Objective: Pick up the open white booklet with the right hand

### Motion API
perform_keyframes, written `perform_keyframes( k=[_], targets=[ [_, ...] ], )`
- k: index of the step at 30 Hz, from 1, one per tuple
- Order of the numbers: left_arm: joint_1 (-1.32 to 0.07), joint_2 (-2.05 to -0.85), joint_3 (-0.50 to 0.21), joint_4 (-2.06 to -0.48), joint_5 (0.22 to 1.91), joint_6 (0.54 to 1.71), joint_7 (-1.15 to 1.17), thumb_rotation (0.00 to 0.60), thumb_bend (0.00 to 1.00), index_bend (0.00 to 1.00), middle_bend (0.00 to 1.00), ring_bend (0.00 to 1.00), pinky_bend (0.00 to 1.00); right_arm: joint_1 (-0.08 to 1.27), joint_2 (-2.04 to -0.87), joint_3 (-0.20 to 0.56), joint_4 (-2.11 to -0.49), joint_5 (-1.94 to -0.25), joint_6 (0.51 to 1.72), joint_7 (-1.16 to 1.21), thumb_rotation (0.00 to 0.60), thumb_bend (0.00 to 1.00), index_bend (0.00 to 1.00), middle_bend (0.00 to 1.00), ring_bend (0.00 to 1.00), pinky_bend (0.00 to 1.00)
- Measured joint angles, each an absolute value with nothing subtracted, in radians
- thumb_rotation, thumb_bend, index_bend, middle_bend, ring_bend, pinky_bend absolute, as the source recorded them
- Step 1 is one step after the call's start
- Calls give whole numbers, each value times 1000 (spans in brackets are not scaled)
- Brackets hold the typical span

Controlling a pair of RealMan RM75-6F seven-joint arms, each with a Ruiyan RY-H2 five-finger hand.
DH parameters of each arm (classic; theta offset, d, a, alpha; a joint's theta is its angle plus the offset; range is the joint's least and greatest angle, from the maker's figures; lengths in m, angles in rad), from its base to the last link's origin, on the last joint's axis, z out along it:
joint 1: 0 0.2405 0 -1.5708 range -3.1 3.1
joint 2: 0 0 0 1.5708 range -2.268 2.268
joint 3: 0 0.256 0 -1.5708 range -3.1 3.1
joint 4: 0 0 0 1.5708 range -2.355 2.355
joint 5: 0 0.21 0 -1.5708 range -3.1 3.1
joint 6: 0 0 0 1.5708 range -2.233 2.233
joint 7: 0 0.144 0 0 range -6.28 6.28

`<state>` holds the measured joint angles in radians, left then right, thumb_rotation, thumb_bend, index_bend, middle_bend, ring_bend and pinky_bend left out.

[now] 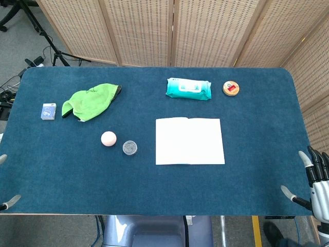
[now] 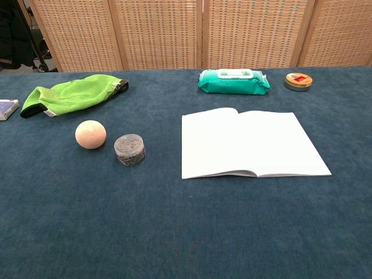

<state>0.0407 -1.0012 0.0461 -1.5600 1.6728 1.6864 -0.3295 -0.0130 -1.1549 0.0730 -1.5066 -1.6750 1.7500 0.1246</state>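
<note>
The open white booklet lies flat on the blue table, a little right of centre, pages up. My right hand shows at the table's front right corner in the head view, fingers apart and holding nothing, well to the right of the booklet. Of my left hand only two fingertips peek in at the front left edge. Neither hand appears in the chest view.
Behind the booklet lie a teal wipes pack and a round tin. To its left: a small clear jar, a pink ball, a green cloth, a blue box.
</note>
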Motion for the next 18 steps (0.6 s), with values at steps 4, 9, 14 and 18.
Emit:
perform_keyframes(
  k=[4,9,14,18],
  targets=[
    [40,-1000,45,-1560,1670,1684,-334,600,0,0,0,0,0,-10,-1154,70,-1509,-1675,1740,120,600,0,0,0,0,0],
    [37,-999,45,-1564,1664,1672,-336,600,0,0,0,0,0,2,-1154,66,-1509,-1676,1713,107,600,0,0,0,0,0],
    [31,-997,40,-1576,1655,1661,-327,600,0,0,0,0,0,54,-1164,67,-1505,-1687,1629,60,600,0,0,0,0,0],
    [24,-993,32,-1595,1635,1644,-318,600,0,0,0,0,0,149,-1174,77,-1513,-1712,1506,4,600,0,0,0,0,0]
  ],
)
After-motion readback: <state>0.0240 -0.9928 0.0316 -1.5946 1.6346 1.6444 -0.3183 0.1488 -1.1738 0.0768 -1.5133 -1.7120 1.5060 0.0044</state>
